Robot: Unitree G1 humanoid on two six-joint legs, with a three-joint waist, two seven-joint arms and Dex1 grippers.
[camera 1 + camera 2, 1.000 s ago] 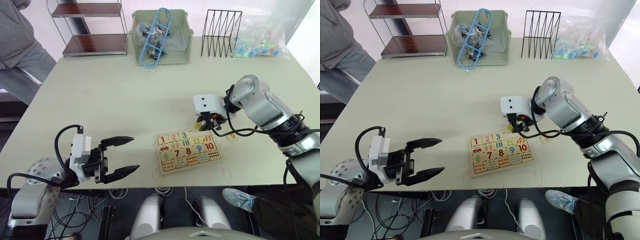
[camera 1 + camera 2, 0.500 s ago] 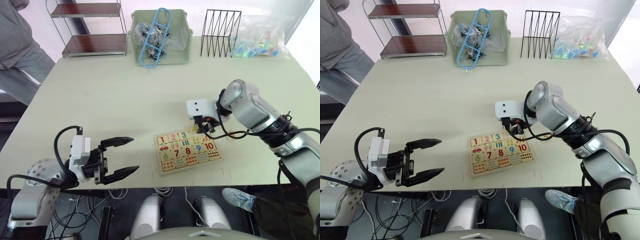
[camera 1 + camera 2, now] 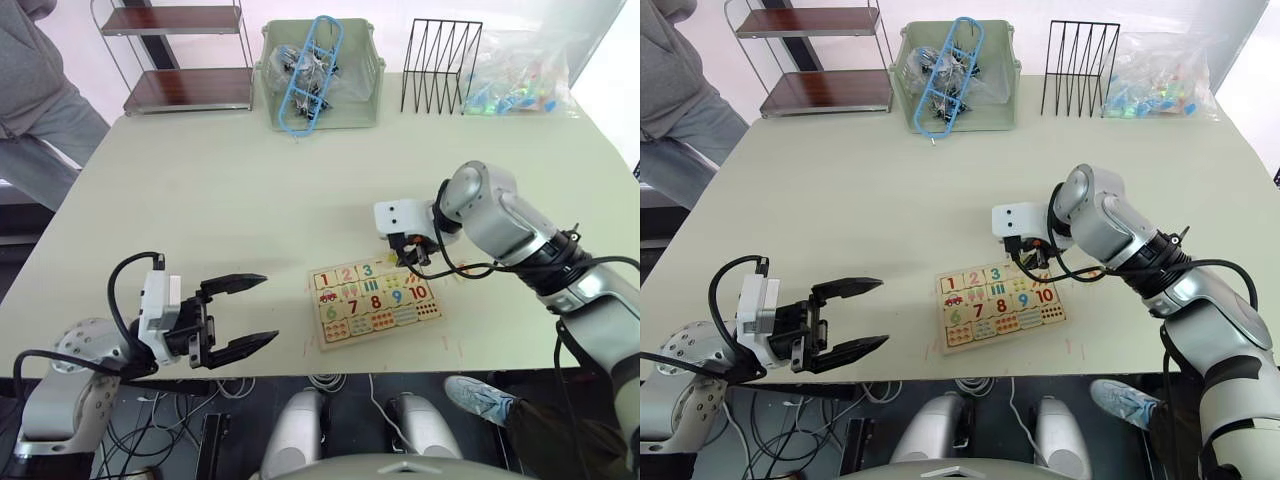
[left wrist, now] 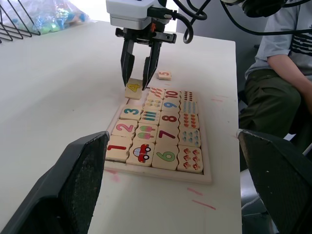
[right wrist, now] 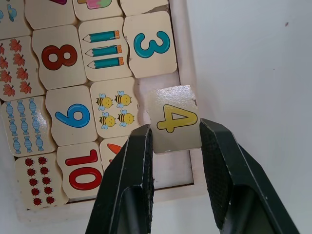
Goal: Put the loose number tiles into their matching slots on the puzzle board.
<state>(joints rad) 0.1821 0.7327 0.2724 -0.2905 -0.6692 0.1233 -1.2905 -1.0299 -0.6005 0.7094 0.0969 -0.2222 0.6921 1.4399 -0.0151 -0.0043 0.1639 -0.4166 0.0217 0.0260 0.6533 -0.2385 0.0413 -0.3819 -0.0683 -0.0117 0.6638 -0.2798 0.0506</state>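
The right gripper (image 5: 175, 141) pinches the yellow 4 tile (image 5: 173, 118) between its jaws, tilted over the puzzle board's (image 4: 161, 139) edge beside the seated 3 tile (image 5: 151, 45), while the 5 tile (image 4: 164, 75) lies loose on the tabletop (image 3: 220, 210) nearby and the left gripper (image 3: 258, 312) hovers, jaws spread, well apart.

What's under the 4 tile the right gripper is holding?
The 4 tile overlaps the puzzle board edge, partly over its open slot beside the 3 tile. Whatever lies directly beneath it is covered.
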